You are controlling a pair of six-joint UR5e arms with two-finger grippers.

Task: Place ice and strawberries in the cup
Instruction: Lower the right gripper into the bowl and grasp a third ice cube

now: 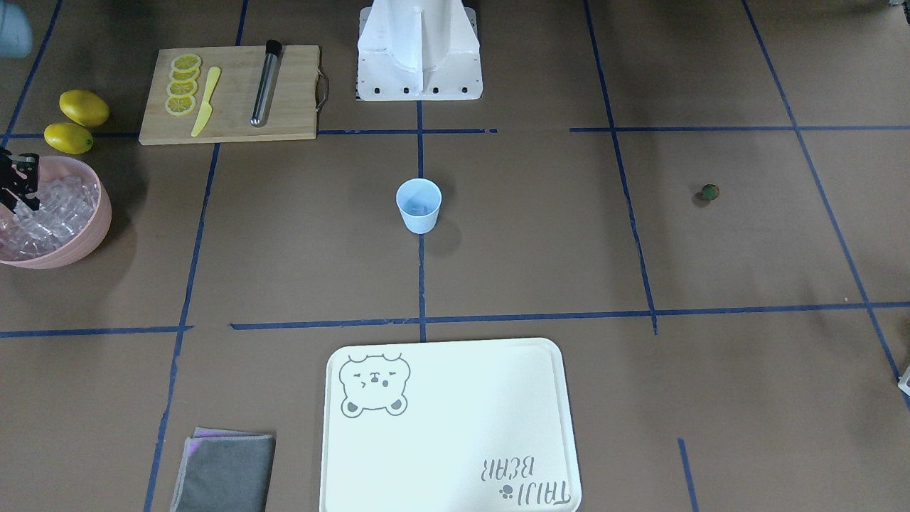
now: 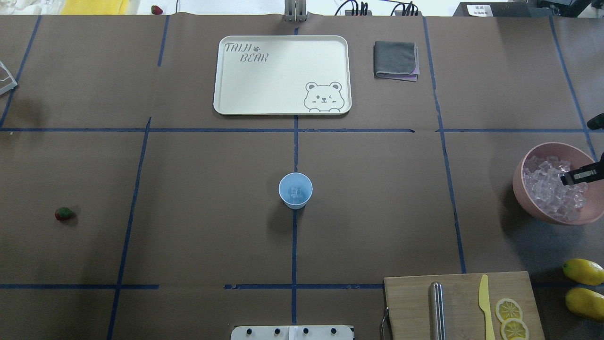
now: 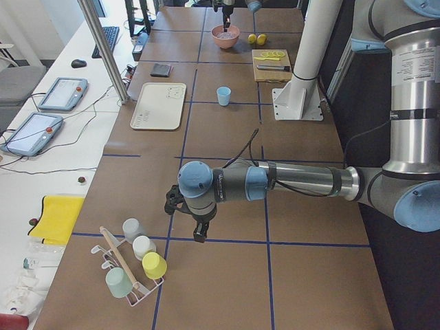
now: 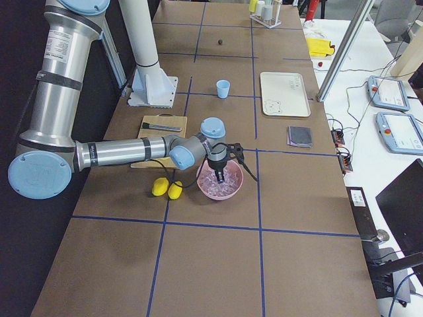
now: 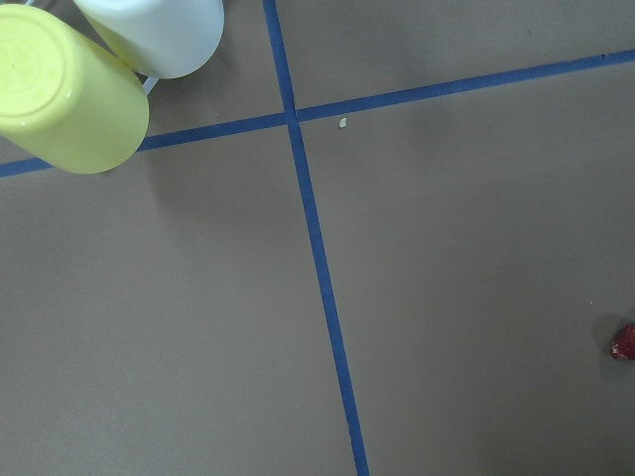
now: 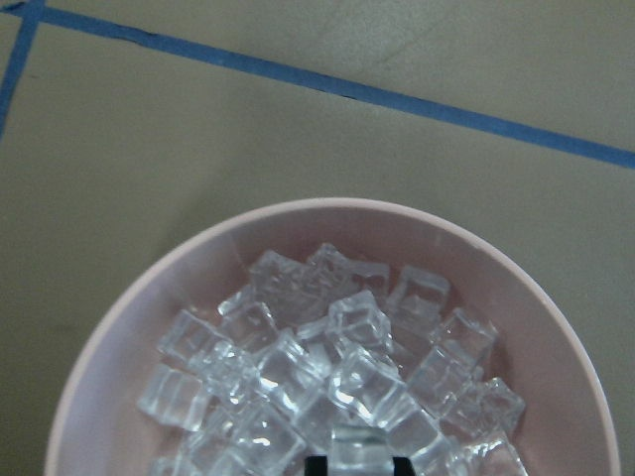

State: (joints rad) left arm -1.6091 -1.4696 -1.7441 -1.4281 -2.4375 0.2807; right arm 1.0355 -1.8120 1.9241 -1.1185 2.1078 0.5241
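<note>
Brown tabletop (image 2: 188,212) — R tool (image 6: 357,464) in pink bowl (image 6: 129,327), ice cube (image 6: 359,442) betw. tips (image 6: 317,464), grip unclear

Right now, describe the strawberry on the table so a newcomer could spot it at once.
From the light blue cup at the centre of the table, look far toward the robot's left. The strawberry lies alone there: tiny, dark red with a green top, unlike the big yellow lemons at the opposite end.
</note>
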